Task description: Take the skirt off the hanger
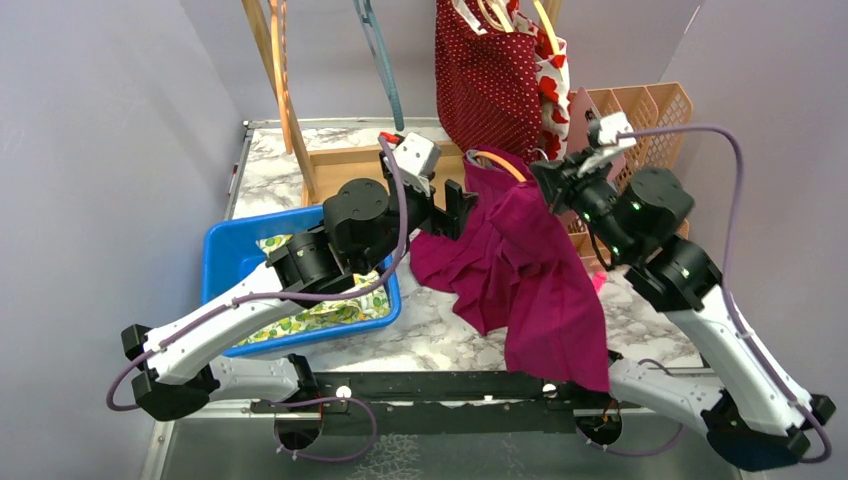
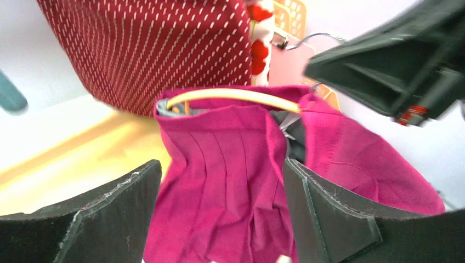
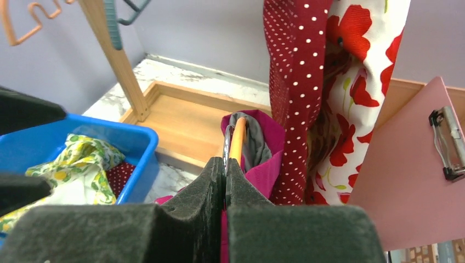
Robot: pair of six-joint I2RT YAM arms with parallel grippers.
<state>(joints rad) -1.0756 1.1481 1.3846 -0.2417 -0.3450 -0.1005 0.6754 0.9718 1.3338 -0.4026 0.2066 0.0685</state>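
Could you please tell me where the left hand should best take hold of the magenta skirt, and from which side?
Probably the waistband at its free end, just under the hanger, coming from the left. The skirt hangs pleated just ahead of the open left hand, and the shut right hand pinches the hanger's metal hook.

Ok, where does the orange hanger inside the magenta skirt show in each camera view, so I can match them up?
Top external: hanger, upper centre, at the waist of the skirt.
Left wrist: hanger, upper centre, a curved bar across the waist.
Right wrist: hanger, centre, rising from the shut right gripper.
Shared landmark: red dotted garment hanging behind it.
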